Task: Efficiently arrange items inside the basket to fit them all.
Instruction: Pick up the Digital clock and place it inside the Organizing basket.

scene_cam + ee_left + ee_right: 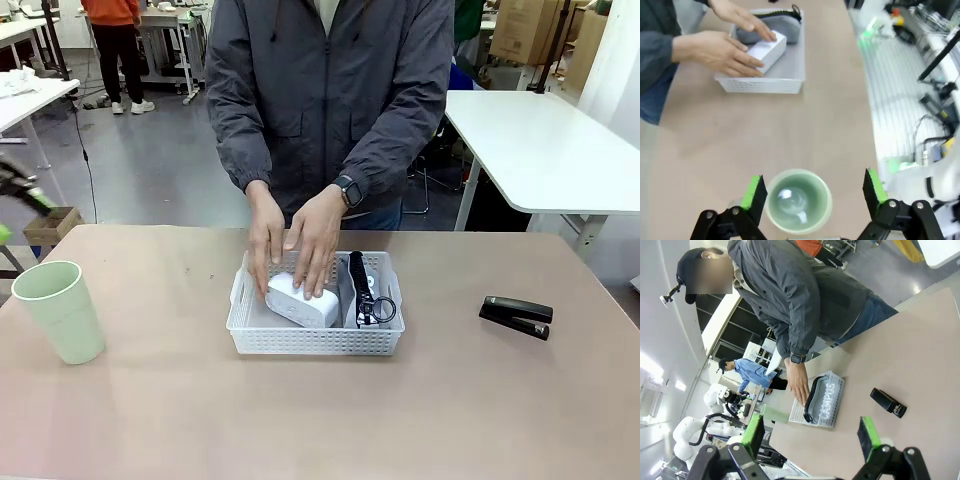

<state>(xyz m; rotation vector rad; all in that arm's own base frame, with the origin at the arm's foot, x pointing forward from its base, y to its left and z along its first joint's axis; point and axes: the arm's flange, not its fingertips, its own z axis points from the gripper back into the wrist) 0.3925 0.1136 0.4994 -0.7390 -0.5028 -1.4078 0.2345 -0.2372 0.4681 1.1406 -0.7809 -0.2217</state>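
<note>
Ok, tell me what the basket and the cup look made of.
Basket: likely white plastic, matte, with moulded lattice walls. Cup: pale green, smooth, sheen inside; probably plastic, though the look leaves it open.

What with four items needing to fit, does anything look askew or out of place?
Nothing spilled or damaged. The white box looks tilted in the basket under the person's hands, beside the grey case. The stapler and cup sit outside on the table.
</note>
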